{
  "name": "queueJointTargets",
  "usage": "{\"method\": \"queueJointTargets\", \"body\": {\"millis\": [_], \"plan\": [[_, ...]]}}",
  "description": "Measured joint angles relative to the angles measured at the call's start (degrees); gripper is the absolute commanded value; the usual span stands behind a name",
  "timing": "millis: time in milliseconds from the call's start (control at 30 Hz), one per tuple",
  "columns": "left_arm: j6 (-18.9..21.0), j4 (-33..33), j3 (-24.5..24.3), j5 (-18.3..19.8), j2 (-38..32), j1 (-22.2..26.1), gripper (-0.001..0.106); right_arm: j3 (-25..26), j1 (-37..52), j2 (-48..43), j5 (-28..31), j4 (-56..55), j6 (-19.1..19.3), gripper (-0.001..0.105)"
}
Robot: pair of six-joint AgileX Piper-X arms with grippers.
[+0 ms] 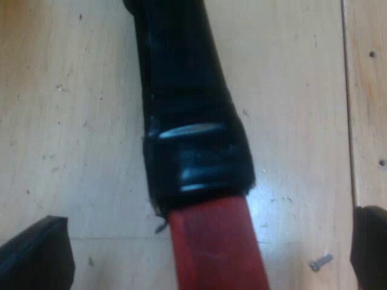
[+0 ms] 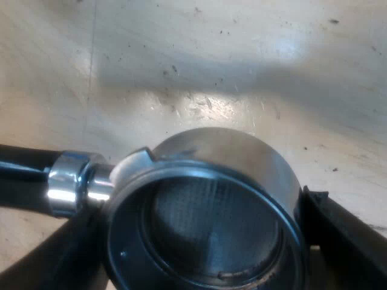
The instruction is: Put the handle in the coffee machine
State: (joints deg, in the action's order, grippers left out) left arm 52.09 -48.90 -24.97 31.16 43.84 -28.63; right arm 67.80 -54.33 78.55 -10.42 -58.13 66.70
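Observation:
The holder's dark handle (image 1: 187, 103) lies over the wooden table, its red end (image 1: 214, 248) between the fingers of my left gripper (image 1: 202, 257). Those fingers (image 1: 36, 257) stand wide apart on either side, clear of the handle, so the gripper is open. In the right wrist view I look into the holder's metal basket (image 2: 205, 157), with its mesh bottom and the chrome collar (image 2: 69, 181) where the handle starts. My right gripper (image 2: 199, 241) has a black finger (image 2: 335, 232) pressed against each side of the basket and is shut on it.
A light wooden tabletop (image 1: 72, 121) lies under both views, with a seam between boards (image 1: 349, 103). A small loose screw (image 1: 321, 261) rests on the wood near the red end.

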Motion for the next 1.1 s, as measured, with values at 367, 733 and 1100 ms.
{"method": "queueJointTargets", "body": {"millis": [367,733,1100], "plan": [[0.5,2.73,0.01,-2.68,1.25,0.0,0.059,0.0,0.0,0.0,-0.08,0.14,-1.53,0.0],[0.5,3.76,0.01,0.96,1.23,0.0,0.059,0.0,0.0,0.0,-0.08,0.14,-1.99,0.0],[0.73,4.25,0.01,0.75,1.23,0.0,0.011,0.0,0.0,0.0,-0.37,0.01,-2.92,0.0]]}}
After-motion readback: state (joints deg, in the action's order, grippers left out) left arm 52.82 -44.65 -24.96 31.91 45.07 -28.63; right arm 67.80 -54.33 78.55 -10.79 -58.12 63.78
